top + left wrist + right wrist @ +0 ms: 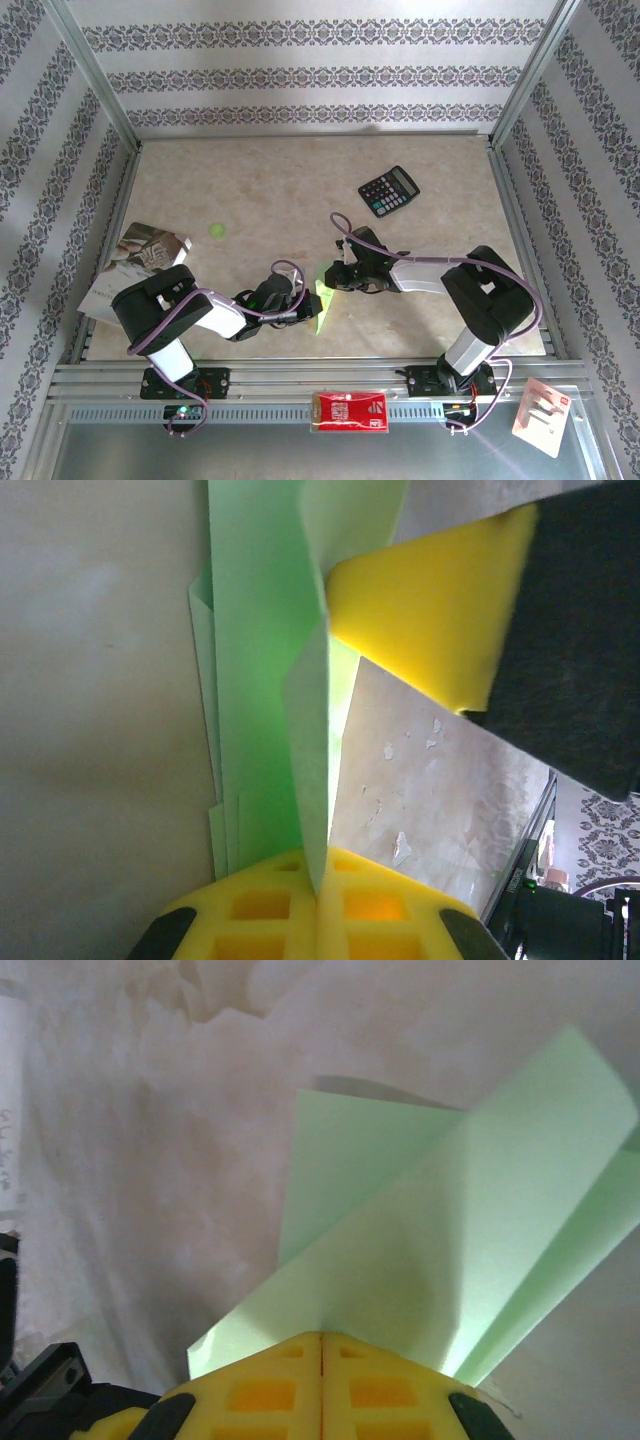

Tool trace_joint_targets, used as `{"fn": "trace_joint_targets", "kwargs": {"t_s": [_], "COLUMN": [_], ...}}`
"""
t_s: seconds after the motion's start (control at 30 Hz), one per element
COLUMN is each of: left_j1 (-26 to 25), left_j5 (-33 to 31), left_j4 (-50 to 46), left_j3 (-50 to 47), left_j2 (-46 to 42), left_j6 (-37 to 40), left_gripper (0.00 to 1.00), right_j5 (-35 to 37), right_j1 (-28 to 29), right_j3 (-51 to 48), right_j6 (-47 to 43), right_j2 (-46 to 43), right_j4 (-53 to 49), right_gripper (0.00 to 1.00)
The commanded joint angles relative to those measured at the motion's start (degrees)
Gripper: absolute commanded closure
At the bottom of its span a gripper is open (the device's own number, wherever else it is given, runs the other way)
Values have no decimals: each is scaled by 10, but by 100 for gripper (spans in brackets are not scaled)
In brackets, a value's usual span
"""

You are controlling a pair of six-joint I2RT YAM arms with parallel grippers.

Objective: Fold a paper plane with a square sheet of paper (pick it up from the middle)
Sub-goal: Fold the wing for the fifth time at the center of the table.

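Between your two claws is the half-folded green paper (324,300), long side running claw to claw; left claw (309,315) and right claw (331,279) both pinch it tight.

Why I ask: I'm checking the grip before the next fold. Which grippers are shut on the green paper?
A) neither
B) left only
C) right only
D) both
D: in each wrist view the paper runs into the shut seam between the yellow fingers, at the left gripper and at the right gripper.
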Motion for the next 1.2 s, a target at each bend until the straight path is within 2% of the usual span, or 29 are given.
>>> {"fn": "trace_joint_targets", "kwargs": {"t_s": [0.0,1.0,1.17], "left_j1": [6,6,6], "left_j5": [4,13,18], "left_j4": [-79,-95,-98], "left_j3": [-3,3,3], "left_j2": [21,31,27], "left_j6": [-5,-9,-8], "left_gripper": [100,100,94], "right_j5": [-2,15,16], "right_j1": [3,-13,-13], "right_j3": [6,-15,-7], "right_j6": [-5,-31,-33], "right_j2": [10,31,46], "right_j4": [6,-3,-9], "right_gripper": [93,94,94]}}
